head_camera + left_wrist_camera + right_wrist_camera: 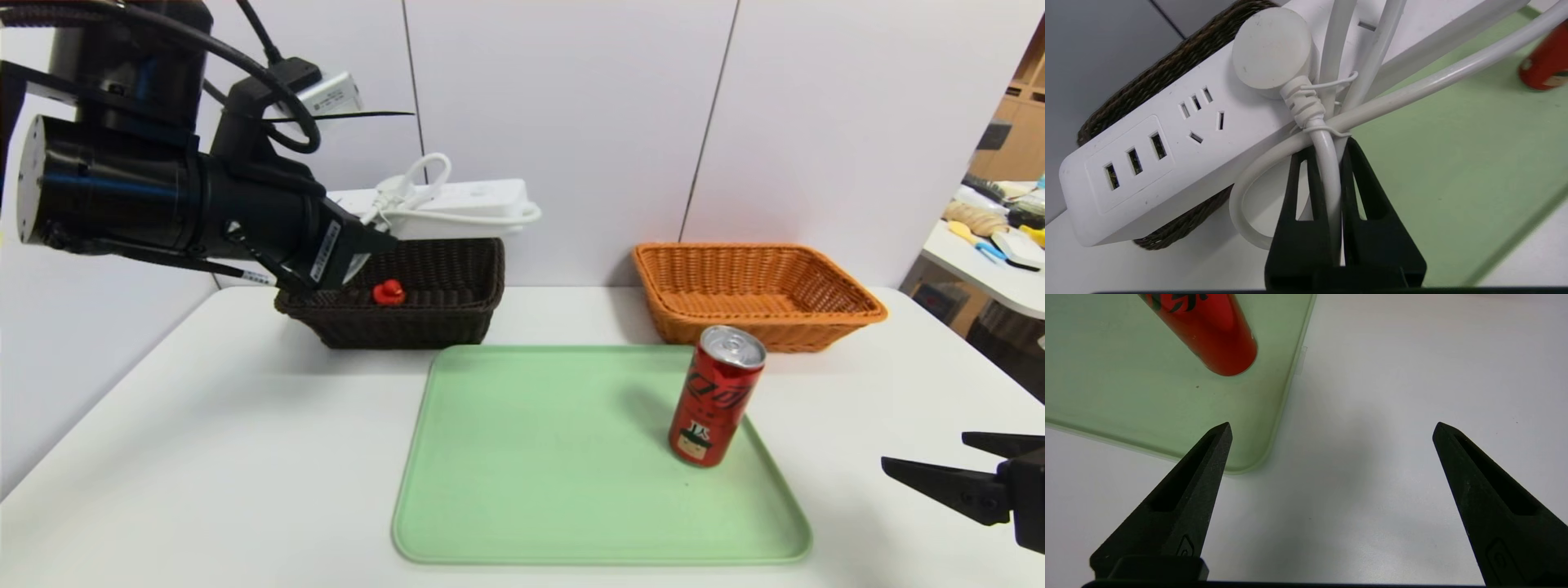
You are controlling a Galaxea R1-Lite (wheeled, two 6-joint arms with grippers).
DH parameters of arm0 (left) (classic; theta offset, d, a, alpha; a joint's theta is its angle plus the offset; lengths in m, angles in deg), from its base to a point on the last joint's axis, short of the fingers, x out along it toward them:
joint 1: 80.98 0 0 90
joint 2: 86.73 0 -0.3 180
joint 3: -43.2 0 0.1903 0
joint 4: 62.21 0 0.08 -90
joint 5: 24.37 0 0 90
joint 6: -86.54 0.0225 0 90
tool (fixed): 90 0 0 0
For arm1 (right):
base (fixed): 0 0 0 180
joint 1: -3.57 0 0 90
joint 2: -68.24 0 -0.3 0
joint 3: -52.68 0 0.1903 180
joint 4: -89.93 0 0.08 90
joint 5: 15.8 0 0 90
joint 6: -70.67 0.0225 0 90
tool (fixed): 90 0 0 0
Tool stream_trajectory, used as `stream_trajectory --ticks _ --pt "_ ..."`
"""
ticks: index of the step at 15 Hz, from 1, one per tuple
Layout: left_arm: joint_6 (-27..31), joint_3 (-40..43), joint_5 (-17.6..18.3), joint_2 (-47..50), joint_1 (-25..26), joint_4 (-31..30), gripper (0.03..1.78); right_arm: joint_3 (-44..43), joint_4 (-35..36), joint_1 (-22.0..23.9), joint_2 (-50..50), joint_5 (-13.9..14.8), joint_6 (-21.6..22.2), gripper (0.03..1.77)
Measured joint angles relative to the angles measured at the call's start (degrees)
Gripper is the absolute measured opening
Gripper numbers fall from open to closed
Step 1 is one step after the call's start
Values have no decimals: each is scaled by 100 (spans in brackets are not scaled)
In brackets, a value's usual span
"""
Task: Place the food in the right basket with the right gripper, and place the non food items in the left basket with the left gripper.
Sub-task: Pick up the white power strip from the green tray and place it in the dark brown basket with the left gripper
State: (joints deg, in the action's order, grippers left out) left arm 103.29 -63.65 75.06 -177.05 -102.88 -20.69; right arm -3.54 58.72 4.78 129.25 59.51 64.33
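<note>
left gripper (1327,179) clamped on the power strip (1180,151) cord above the left basket (441,278), just needs lowering and letting go; right gripper (1331,430) fingers spread wide, parked right of the green tray

Two woven baskets stand at the back of one white table (245,457): a dark brown basket (424,314) at centre left of the frame and an orange basket (759,294) at centre right. One green tray (555,457) fills the lower middle, carrying one red drink can (717,396) on its right side. One small red duck toy (389,291) lies inside the dark basket. One white power strip (457,208) with one bundled cord (412,184) hangs above that basket, upper left of centre. Two black grippers are in view, the left gripper (1325,143) and the right gripper (1331,426), each with two fingers (1208,457).
</note>
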Motion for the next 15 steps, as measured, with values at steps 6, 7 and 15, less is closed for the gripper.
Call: stream_trajectory --ticks 6,7,15 --pt "-336 -878 -63 -1291 901 211 15 24 -9 2 2 20 6 170" --pt "-496 -1123 -141 -1506 926 351 15 35 -6 2 2 22 1 170" --pt "-728 -2948 -168 -2740 796 1888 15 59 -2 -5 44 11 -20 170"
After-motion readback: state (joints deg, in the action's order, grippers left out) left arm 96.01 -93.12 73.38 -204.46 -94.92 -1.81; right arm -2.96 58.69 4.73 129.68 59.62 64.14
